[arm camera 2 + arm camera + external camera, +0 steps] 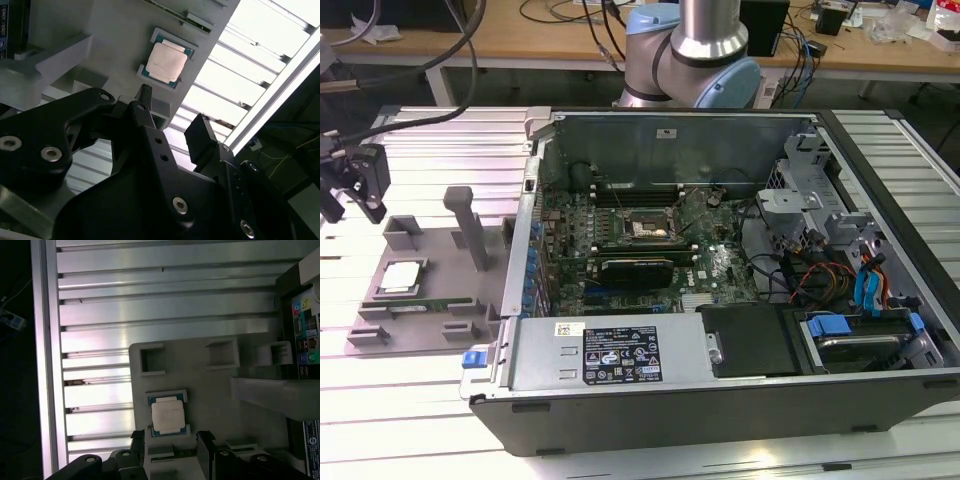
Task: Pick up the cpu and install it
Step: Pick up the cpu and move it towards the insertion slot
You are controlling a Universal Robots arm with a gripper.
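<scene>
The task is at its start: nothing has been picked up and nothing installed. The open computer case (650, 395) lies on the slatted aluminium table (420, 420), with the motherboard (720, 265) exposed inside it. Just beside the case, on the exterior view's left, sits a grey holder tray (440, 255). The cpu (400, 277) rests flat in a square nest of that tray, outside the case and well apart from the dark socket (645, 228) near the middle of the case. A long green memory stick (417, 305) lies in the tray too, near the cpu.

The gripper (353, 200) hangs on the far side of the tray from the case. In both wrist views it holds nothing and its fingers are spread wide, wider than the cpu (168, 416) seen beyond them. The gripper (171, 440) is near the chip but apart from it. The second wrist view agrees, with the gripper (172, 112) clear of the cpu (166, 61). So the grasp, the carry and the seating in the socket are all left to do.

Hard to make out:
- whether the socket's frame is open, and what its pale centre is
- how high the fingers stand above the chip
- the gripper's outer side, cut off at the exterior view's left edge
</scene>
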